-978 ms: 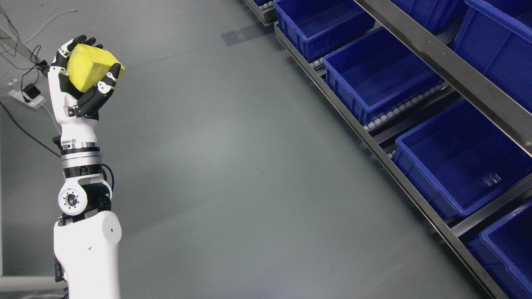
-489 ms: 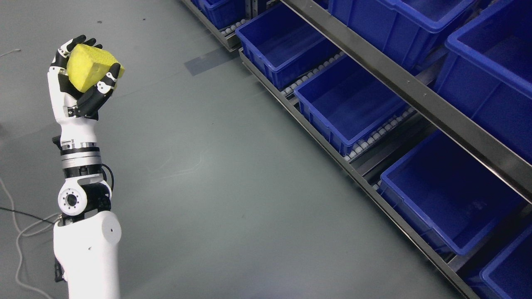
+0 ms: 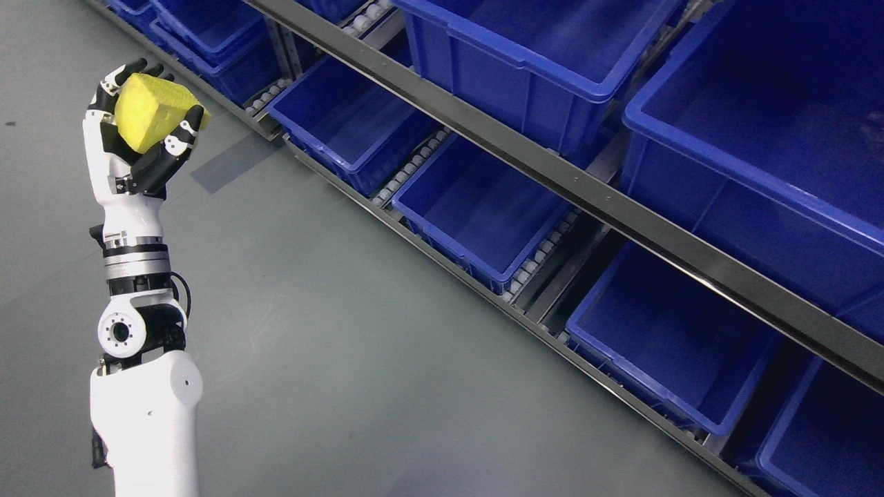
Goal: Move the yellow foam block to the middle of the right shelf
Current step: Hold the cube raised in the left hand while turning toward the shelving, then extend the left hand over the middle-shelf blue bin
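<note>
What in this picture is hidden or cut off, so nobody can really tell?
Head view only:
- Yellow foam block: its underside is covered by the left hand.
- Right hand: outside the picture.
- Shelf rail: hides the back of the lower blue bins.
- Top bins: cut by the upper edge.

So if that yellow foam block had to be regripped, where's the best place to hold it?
Across its two broad flat faces, as the left robot hand does with the yellow foam block now: fingers behind, thumb in front, coming from below. Soft foam suits a gentle squeeze.
</note>
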### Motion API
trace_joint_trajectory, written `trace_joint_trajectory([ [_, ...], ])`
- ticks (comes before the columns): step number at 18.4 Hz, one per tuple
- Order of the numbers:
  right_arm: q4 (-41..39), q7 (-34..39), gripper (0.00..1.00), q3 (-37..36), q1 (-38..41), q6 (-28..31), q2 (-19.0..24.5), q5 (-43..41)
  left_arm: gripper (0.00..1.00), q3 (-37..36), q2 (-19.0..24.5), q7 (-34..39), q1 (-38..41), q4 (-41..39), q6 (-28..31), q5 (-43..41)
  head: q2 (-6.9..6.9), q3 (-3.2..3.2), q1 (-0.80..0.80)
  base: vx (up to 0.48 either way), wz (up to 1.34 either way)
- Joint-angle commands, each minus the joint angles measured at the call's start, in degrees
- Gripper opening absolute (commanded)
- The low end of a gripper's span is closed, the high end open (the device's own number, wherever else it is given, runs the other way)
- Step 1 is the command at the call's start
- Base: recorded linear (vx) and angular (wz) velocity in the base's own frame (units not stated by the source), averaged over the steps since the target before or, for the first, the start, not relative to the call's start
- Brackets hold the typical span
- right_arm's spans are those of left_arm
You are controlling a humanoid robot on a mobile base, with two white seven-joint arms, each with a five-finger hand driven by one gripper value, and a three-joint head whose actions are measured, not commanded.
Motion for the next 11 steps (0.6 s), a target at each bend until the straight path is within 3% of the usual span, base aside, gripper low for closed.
trace_joint_trajectory([
  [1, -1.00, 0.03, 1.00, 0.00, -0.09, 0.03, -1.00, 0.00, 0.35, -2.10, 1.00, -0.15, -0.98, -0.16, 0.00, 0.00, 0.00, 0.00, 0.00, 0.222, -0.40],
  [11, -1.00, 0.03, 1.00, 0.00, -0.09, 0.03, -1.00, 0.00, 0.35, -5.70, 1.00, -0.24, -5.73, -2.27, -0.27, 0.00, 0.00, 0.00, 0.00, 0.177, -0.27],
])
